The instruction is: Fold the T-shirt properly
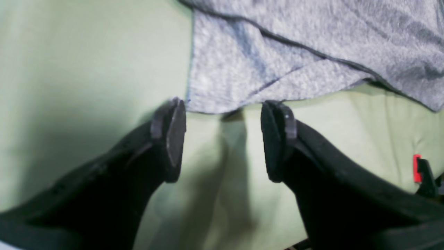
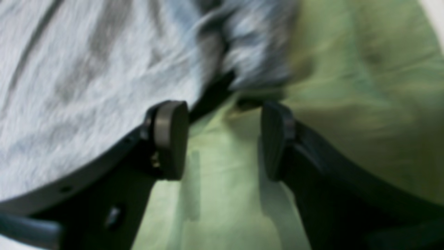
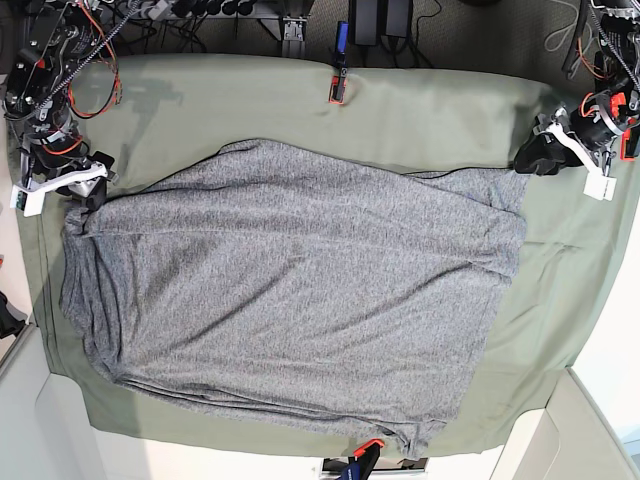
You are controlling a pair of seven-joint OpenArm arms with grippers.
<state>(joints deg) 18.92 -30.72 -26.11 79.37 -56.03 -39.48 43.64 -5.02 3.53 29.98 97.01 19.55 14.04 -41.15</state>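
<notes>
Left gripper point(image 1: 223, 139), jaws wide and empty, faces the T-shirt point(image 3: 290, 300) corner just ahead, by the bench's far edge; right gripper point(image 2: 223, 139) likewise

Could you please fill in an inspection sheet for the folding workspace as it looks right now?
Surface: olive-green cloth covers the table, lightly creased.
Job's things: grey T-shirt spread out, wrinkled, bunched at its corners.
Clutter: red clips at the cloth's far edge and near edge.
Grippers: left gripper open, at the shirt's edge, holding nothing; right gripper open, beside a bunched corner.
Cables: red and black wires on both arms.
Surroundings: dark equipment behind the table.
</notes>
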